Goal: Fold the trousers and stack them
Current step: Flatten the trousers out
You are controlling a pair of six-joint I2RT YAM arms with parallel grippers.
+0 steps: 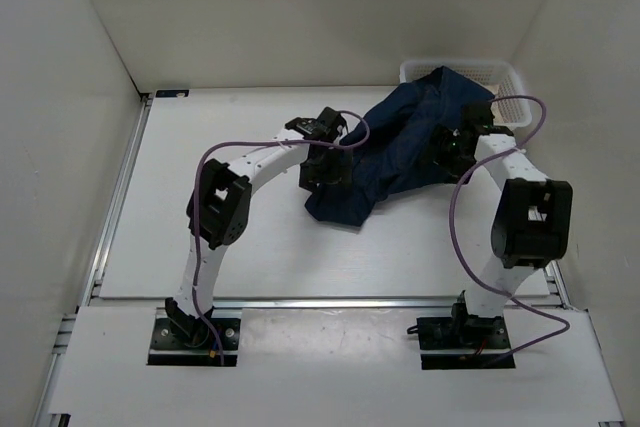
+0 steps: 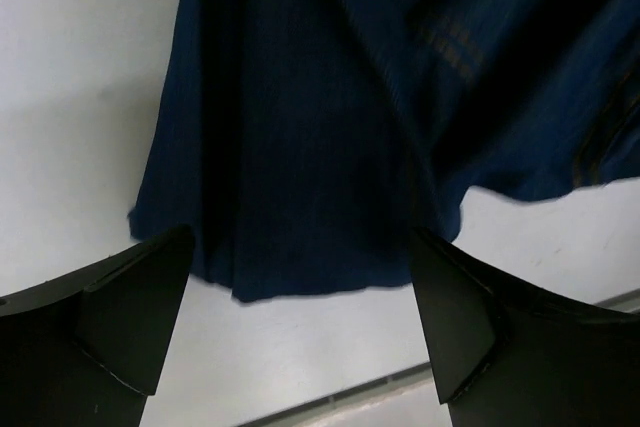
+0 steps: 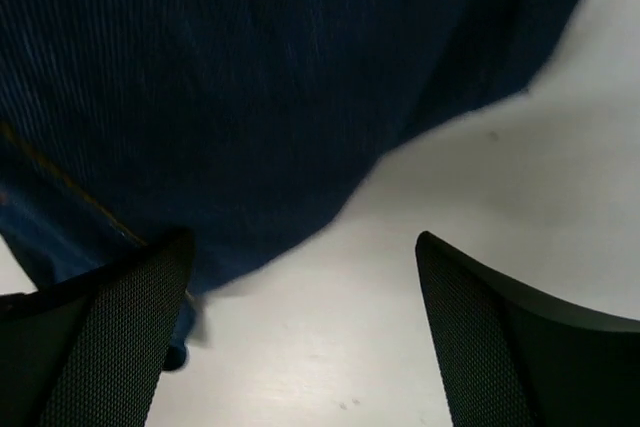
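The trousers [image 1: 400, 147] lie as a crumpled dark navy heap on the far right part of the white table [image 1: 200, 167]. Their upper end is draped over the rim of a white basket [image 1: 505, 75] in the far right corner, and their lower end is spread toward the middle of the table. The folds hide which part is waistband and which is leg, and how much cloth sits inside the basket cannot be seen. The left gripper [image 1: 322, 179] is at the heap's near left edge, where the top view loses it, black against the dark cloth. In the left wrist view its fingers [image 2: 110, 317] stand well apart. A blurred hem of cloth dips between their tips, though contact cannot be made out. Faint orange-brown stitching [image 2: 450, 47] shows only dimly at the upper right of that view. The right gripper [image 1: 452, 152] is at the heap's right side, below the basket. Its textured fingers [image 3: 490, 337] are likewise spread wide over bare table. The cloth's edge meets the finger on the picture's left, and whether it touches is unclear. Purple cables [image 1: 455, 217] loop along both arms.
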